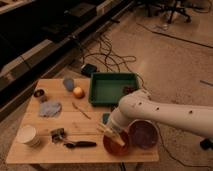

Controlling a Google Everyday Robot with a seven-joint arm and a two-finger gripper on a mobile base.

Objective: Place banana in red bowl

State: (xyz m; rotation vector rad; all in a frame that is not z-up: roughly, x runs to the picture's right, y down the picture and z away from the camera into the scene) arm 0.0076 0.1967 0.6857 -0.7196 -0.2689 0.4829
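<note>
The red bowl [113, 146] sits near the front edge of the wooden table [45, 150], right of centre. The banana [109, 133], pale yellow and elongated, lies slanted across the bowl's upper left rim, right under the end of my white arm. My gripper [116, 131] is at the banana, just above the red bowl, and the arm's wrist largely hides it. I cannot tell whether the banana rests in the bowl or is held above it.
A dark purple bowl [144, 134] touches the red bowl's right side. A green tray [111, 88] stands at the back. A round yellow-orange fruit [78, 92], blue cloth [50, 108], small can [40, 93], white cup [28, 135] and black-handled tool [80, 144] lie to the left.
</note>
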